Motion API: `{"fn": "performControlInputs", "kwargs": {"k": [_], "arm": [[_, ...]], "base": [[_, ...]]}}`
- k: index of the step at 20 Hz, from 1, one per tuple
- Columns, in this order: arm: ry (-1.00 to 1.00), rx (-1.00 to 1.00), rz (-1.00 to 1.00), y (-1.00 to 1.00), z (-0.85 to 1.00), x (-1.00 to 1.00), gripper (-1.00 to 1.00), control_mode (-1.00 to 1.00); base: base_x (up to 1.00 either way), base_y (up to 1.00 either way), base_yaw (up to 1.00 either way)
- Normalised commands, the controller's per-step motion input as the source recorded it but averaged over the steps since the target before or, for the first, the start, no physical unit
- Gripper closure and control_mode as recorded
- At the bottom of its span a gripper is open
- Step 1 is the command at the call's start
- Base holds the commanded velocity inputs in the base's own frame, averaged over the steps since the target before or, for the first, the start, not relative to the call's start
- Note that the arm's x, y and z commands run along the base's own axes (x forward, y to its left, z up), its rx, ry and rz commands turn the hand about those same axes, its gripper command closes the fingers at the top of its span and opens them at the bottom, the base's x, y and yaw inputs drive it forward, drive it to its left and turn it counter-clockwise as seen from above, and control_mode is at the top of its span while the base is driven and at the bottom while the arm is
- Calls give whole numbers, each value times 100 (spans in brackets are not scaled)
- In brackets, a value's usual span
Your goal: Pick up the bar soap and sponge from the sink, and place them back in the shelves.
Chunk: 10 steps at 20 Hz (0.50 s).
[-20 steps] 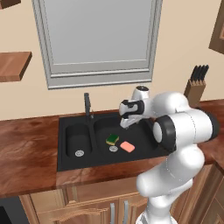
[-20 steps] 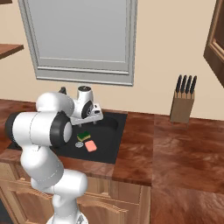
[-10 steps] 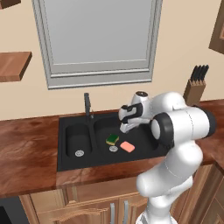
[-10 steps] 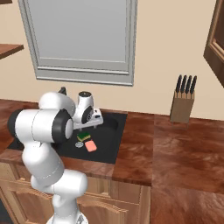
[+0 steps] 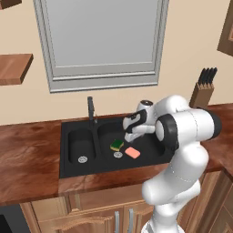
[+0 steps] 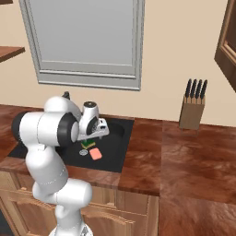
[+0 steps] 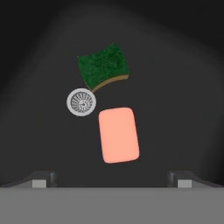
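Spanning brown wooden counter (image 5: 27,150), black sink (image 5: 77,136) holding bar soap (image 7: 118,135), sponge (image 7: 104,65); jaws spread open above.

A: Logging colours. The sink (image 5: 77,157) I read as flat black, both basins, with a dark faucet (image 5: 90,109) at its back edge.

B: Same here. The drain (image 7: 81,102) is silver-white with a fine ringed pattern.

A: The bar soap (image 7: 118,135) is plain salmon pink, no marking. The sponge (image 7: 104,64) has a dark green, speckled top over a yellow body.

B: The counter (image 6: 184,166) I note as reddish-brown, mottled with darker swirls. The knife block (image 6: 192,115) is tan, handles black.

A: The shelves (image 5: 13,68) are brown wood. The window frame (image 5: 102,77) is pale grey, the wall beige.
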Motion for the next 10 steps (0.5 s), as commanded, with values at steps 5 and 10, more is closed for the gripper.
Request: {"fn": "performControlInputs", "kwargs": {"k": [5, 10], "arm": [[0, 0, 0, 0, -17, 3, -100, -100], [0, 0, 0, 0, -20, 0, -100, -100]], "base": [[0, 0, 0], [0, 0, 0]]}}
